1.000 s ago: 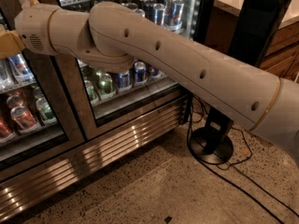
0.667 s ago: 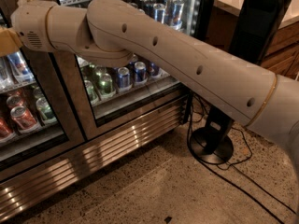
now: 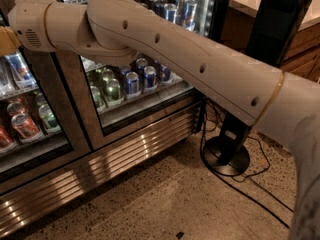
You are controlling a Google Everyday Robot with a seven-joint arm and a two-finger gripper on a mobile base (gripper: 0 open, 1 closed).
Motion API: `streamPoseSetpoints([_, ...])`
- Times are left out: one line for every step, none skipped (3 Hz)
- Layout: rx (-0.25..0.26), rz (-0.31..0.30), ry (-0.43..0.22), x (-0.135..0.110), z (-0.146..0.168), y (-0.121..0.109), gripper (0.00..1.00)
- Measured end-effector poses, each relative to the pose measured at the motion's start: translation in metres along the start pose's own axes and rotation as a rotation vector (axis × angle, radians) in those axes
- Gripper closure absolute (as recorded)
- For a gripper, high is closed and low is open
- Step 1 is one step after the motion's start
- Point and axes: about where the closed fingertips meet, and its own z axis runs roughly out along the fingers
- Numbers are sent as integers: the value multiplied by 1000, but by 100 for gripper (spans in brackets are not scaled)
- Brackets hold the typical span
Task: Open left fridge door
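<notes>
One gripper (image 3: 6,40) hangs before the left fridge door (image 3: 22,96).

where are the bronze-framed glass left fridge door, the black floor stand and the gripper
bronze-framed glass left fridge door (image 3: 64,109), camera view, right stile
black floor stand (image 3: 220,165), camera view, base disc
gripper (image 3: 6,40), camera view, tan part, left edge

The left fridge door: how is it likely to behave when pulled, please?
The left fridge door is glass in a wide metal frame, so probably stiff and fairly heavy. The glass looks smooth, so likely slippery to push. The gripper sits at the picture's left edge, before that door.
</notes>
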Motion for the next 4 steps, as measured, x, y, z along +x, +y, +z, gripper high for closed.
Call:
streamPoseSetpoints([-68, 34, -7, 7, 16, -8, 0])
streamPoseSetpoints([-68, 34, -7, 7, 14, -8, 0])
streamPoseSetpoints([-92, 39, -11, 8, 14, -8, 0])
streamPoseSetpoints([-92, 39, -11, 8, 14, -8, 19])
